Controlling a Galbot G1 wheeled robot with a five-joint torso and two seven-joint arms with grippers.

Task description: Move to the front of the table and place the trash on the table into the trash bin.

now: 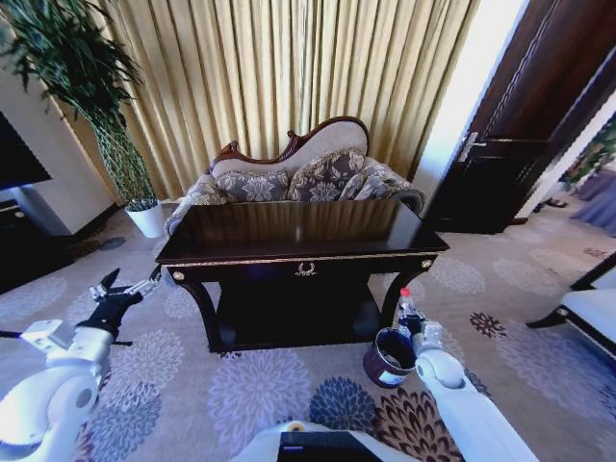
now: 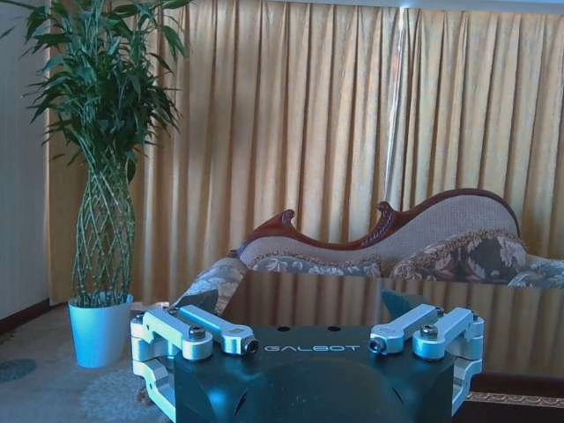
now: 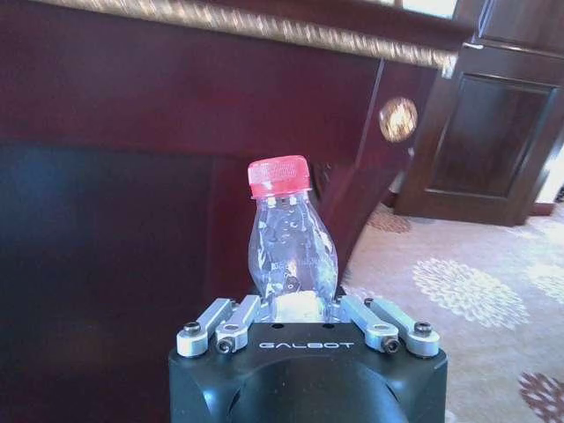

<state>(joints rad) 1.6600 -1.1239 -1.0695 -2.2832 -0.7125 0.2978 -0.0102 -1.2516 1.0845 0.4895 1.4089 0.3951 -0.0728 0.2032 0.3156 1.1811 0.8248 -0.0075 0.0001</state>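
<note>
- Right gripper [image 1: 412, 330] clamped on clear bottle [image 3: 291, 251], red cap up, low beside the table's front right leg.
- Bottle hangs just over the trash bin [image 1: 389, 357], which stands on the carpet.
- Left gripper [image 1: 114, 296] spread apart, idle, off the table's [image 1: 298, 231] left front corner.

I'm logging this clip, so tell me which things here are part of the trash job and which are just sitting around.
Part of the job:
- bottle, held in the right gripper over the bin
- trash bin
- table

Just around:
- sofa
- potted plant
- curtains
- left gripper, open, off to the table's left
</note>
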